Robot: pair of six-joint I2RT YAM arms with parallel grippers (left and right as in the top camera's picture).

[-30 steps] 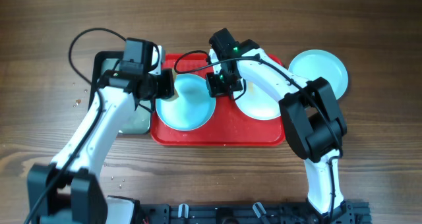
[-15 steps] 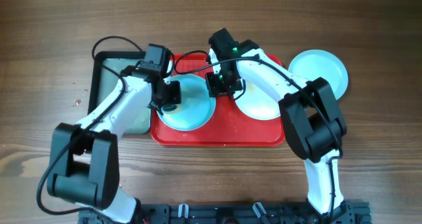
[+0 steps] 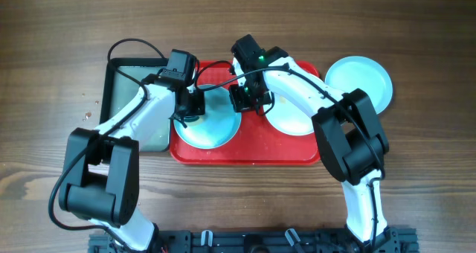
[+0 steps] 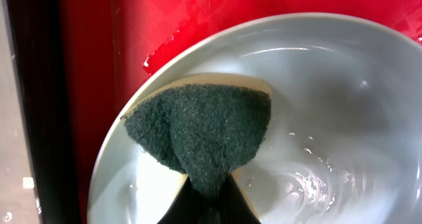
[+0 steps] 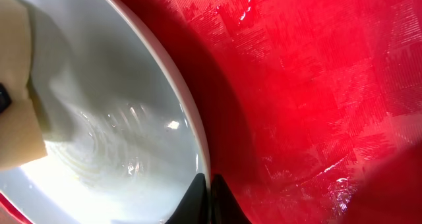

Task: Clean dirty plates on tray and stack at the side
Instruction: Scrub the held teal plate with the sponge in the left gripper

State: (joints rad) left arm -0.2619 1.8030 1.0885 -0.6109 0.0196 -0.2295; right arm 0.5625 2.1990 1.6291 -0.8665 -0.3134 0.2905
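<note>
A cyan plate (image 3: 212,123) lies on the left part of the red tray (image 3: 253,152). My left gripper (image 3: 189,110) is shut on a sponge (image 4: 201,128) with its pale soft side pressed onto the wet plate (image 4: 330,118) near its left rim. My right gripper (image 3: 242,100) is shut on the plate's right rim (image 5: 194,145), pinching it over the tray (image 5: 316,85). A white plate (image 3: 294,119) lies on the tray's right part, partly under the right arm. A second cyan plate (image 3: 359,80) sits on the table right of the tray.
A black tray (image 3: 137,97) stands left of the red tray, under the left arm. The wooden table (image 3: 59,52) surrounds both trays. Small crumbs lie on the wood at the left (image 3: 88,115).
My left gripper with the sponge has come down onto the cyan plate and shifted slightly on it. The right gripper has stayed on the plate's rim.
</note>
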